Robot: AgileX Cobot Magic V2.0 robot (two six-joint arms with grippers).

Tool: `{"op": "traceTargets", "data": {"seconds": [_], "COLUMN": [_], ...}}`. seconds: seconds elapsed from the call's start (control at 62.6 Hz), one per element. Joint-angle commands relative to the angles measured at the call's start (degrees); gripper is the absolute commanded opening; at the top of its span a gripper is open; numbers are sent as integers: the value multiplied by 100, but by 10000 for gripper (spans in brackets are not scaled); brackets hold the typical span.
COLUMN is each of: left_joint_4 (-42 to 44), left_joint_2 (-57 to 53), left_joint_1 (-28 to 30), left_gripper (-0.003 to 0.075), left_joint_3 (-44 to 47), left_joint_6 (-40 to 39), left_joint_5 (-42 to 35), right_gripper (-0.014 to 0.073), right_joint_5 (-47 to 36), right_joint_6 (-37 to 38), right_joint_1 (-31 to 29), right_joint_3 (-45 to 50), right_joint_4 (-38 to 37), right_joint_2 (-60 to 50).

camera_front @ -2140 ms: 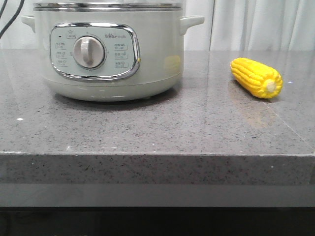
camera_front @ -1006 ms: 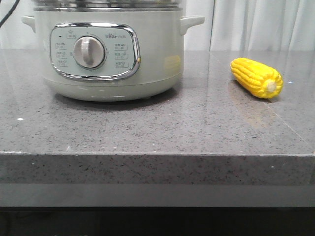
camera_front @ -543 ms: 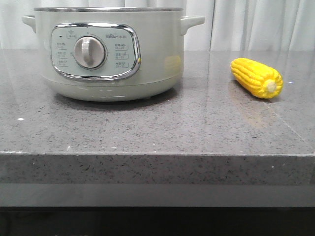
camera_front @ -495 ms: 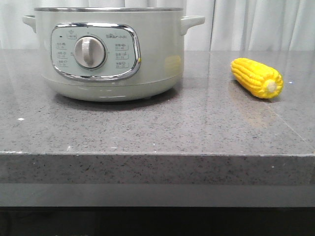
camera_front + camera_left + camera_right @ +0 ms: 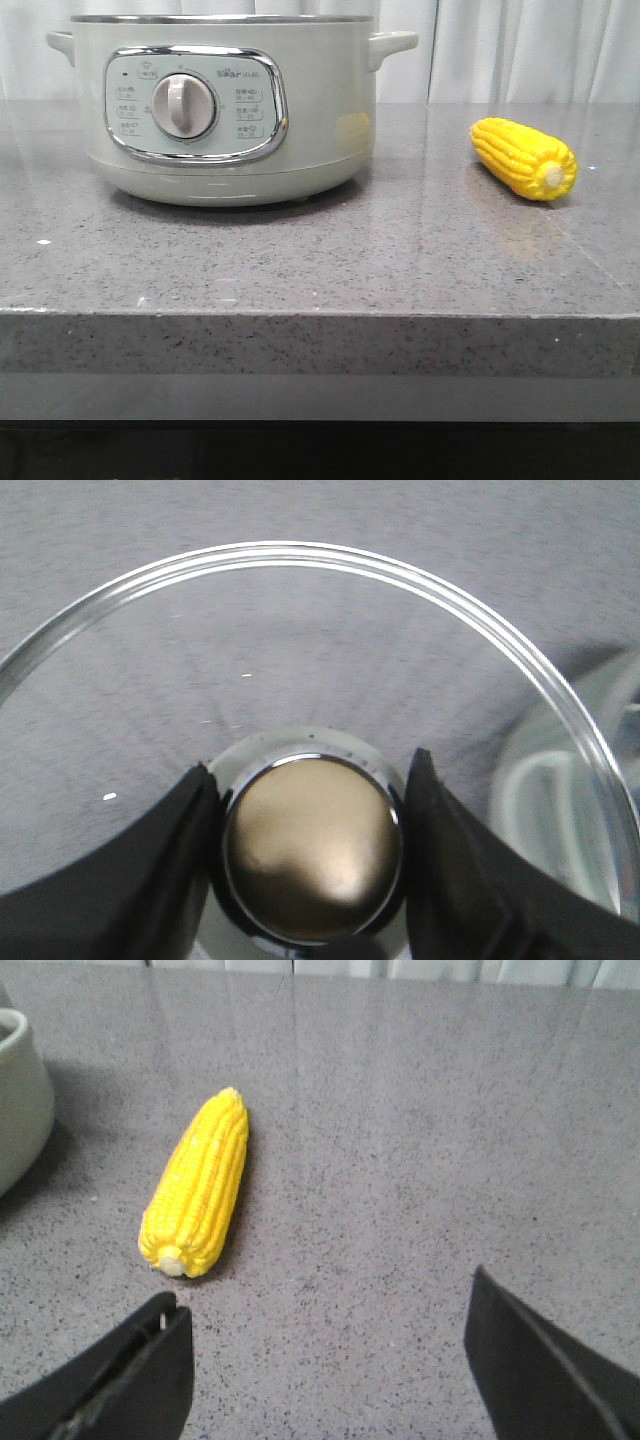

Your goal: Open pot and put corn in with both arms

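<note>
The pale grey-green pot (image 5: 220, 105) stands at the left of the counter, its metal-rimmed top bare, with no lid on it. The yellow corn (image 5: 523, 158) lies on the counter to its right, stub end toward me. No gripper shows in the front view. In the left wrist view my left gripper (image 5: 312, 765) is shut on the bronze knob (image 5: 312, 860) of the clear glass lid (image 5: 300, 640) and holds it over grey counter. In the right wrist view my right gripper (image 5: 322, 1290) is open and empty, above the counter just short of the corn (image 5: 197, 1185).
The grey speckled stone counter (image 5: 330, 260) has its front edge near me. White curtains (image 5: 530, 50) hang behind it. Part of the pot's side (image 5: 20, 1100) shows beside the corn in the right wrist view, and a pale part of the pot (image 5: 622, 695) beside the lid in the left wrist view.
The glass lid that sat on the pot has risen out of the front view, leaving the rim bare. The pot has not moved. The corn has not moved.
</note>
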Motion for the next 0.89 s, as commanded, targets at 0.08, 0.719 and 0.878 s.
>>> {"op": "traceTargets", "data": {"seconds": [0.08, 0.719, 0.878], "left_joint_4": [-160, -160, -160], "left_joint_2": [-367, -367, -367], "left_joint_1": [235, 261, 261], "left_gripper": [95, 95, 95], "left_joint_3": [-233, -233, -233], "left_joint_6": [-73, -73, -73], "left_joint_5": [-370, -392, -392], "right_gripper": [575, 594, 594], "right_joint_5": [-481, 1410, 1697], "right_joint_6": [-6, -6, -6], "right_joint_1": [-15, 913, 945], "right_joint_3": [-526, -4067, -4718], "right_joint_4": [103, 314, 314], "right_joint_2": [655, 4587, 5269]}}
